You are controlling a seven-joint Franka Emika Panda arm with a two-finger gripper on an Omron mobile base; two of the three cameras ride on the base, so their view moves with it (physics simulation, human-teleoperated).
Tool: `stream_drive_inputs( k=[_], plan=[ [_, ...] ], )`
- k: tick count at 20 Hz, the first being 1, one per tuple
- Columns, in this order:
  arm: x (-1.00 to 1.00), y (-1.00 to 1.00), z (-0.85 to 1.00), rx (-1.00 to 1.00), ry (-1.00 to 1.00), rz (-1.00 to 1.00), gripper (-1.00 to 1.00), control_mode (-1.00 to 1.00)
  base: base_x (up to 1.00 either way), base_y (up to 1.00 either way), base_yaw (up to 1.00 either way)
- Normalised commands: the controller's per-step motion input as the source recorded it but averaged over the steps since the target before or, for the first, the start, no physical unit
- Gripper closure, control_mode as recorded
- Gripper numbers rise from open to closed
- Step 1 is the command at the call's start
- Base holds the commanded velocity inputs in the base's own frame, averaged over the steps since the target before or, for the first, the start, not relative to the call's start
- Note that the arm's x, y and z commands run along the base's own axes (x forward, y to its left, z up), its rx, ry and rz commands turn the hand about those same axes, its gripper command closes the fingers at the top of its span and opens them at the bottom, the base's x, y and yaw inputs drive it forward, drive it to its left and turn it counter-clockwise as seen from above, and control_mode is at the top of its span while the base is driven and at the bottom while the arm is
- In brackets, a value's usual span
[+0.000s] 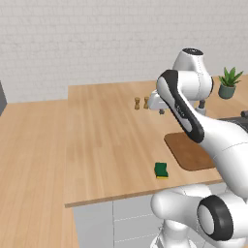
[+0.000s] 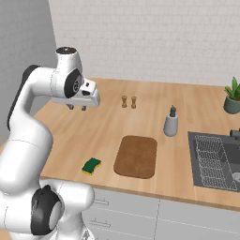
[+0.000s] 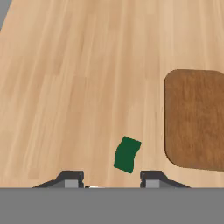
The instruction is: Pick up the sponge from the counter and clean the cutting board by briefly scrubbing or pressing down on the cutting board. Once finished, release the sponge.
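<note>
On counter, unlabelled sponge beside cutting board, gripper open, empty

Sponge on counter, just beside cutting board.

in the left base view the white arm hides the right part of the flat reddish-brown rectangular cutting board. the hand view's right edge cuts the board off. the two tiny brown shakers are too small to identify.
</note>
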Motion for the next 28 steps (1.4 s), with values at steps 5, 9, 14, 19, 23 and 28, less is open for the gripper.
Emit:
stream_drive_inputs(
  k=[5,9,14,19,23,28],
  plan=[
    [-0.16,0.00,-0.26,0.00,0.09,0.00,-1.00,-1.00,0.00,0.00,0.00],
    [-0.32,0.00,-0.46,0.04,0.18,0.00,-1.00,-1.00,0.00,0.00,0.00],
    [-0.58,0.00,-0.47,0.00,0.11,0.00,-1.00,-1.00,0.00,0.00,0.00],
    [-0.35,0.00,-0.44,-0.01,0.11,0.00,-1.00,-1.00,0.00,0.00,0.00],
    [-0.07,0.00,-0.38,0.00,0.16,0.00,-1.00,-1.00,0.00,0.00,0.00],
    [0.00,0.00,-0.45,0.00,0.14,0.00,-1.00,-1.00,0.00,0.00,0.00]
  ],
)
